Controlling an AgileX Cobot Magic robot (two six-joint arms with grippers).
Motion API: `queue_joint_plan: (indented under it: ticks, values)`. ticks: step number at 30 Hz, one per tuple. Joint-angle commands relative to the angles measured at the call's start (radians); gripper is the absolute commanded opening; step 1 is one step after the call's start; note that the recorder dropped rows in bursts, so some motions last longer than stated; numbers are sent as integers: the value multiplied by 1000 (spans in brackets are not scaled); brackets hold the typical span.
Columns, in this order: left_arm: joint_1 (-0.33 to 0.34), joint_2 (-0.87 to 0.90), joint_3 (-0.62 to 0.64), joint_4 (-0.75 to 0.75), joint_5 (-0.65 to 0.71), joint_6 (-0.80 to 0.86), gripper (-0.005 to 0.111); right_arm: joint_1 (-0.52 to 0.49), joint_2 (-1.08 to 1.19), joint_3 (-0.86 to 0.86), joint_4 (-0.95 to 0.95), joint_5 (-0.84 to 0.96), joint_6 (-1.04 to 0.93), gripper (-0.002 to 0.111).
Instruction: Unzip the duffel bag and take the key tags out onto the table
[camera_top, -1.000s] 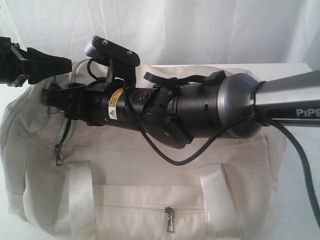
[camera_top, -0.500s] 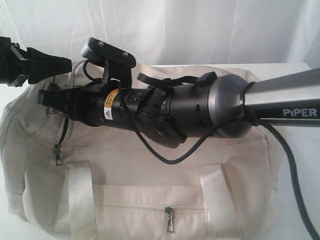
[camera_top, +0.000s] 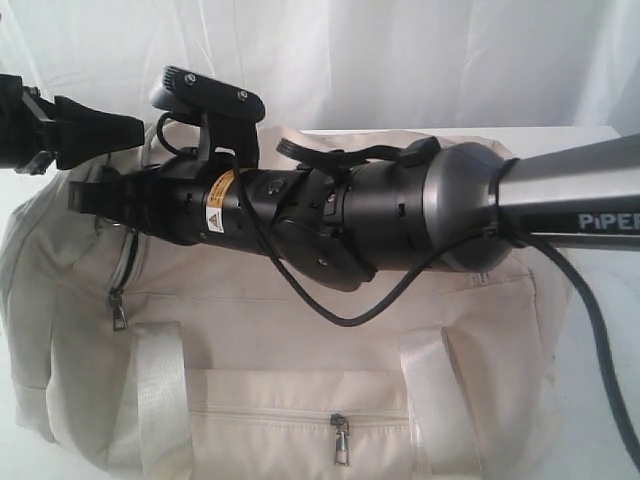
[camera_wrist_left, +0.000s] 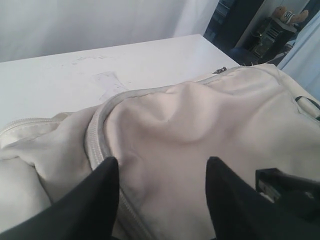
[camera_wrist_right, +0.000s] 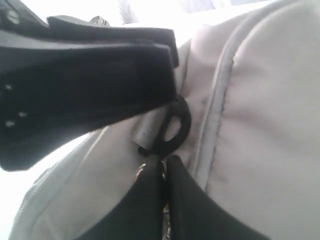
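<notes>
The cream duffel bag (camera_top: 300, 330) fills the table (camera_wrist_left: 75, 75), its grey main zipper (camera_wrist_left: 95, 135) closed. My right arm reaches across the bag to its left end. There my right gripper (camera_top: 75, 195) is shut; in the right wrist view (camera_wrist_right: 164, 165) a metal ring (camera_wrist_right: 142, 172) shows behind its fingers. My left gripper (camera_wrist_left: 162, 175) hovers open over the same end of the bag (camera_wrist_left: 210, 125), with only fabric between its fingers. The key tags are hidden.
A side zipper pull (camera_top: 119, 312) hangs on the bag's left end and the front pocket's pull (camera_top: 341, 440) sits low in the middle. White webbing handles (camera_top: 160, 400) cross the front. A black ring (camera_wrist_right: 175, 127) lies by the right fingertips. A white curtain hangs behind.
My right gripper has closed its jaws and slid a little to the left along the bag's top. The left gripper has stayed put and open.
</notes>
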Motion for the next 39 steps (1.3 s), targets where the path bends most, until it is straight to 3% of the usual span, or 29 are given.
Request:
queue_joint_plan:
  ticks: [1,18,39]
  values:
    - [2,-13,-6,8,-28,2,56,-4,-39,-8,-4,-31,-110,0]
    - [2,-13,-6,47,-103,11,56,-121,-37,-9,-4,-98,-127,0]
    - [14,-13,0,69,-112,271,56,-123,-37,-9,-4,-106,-171,0]
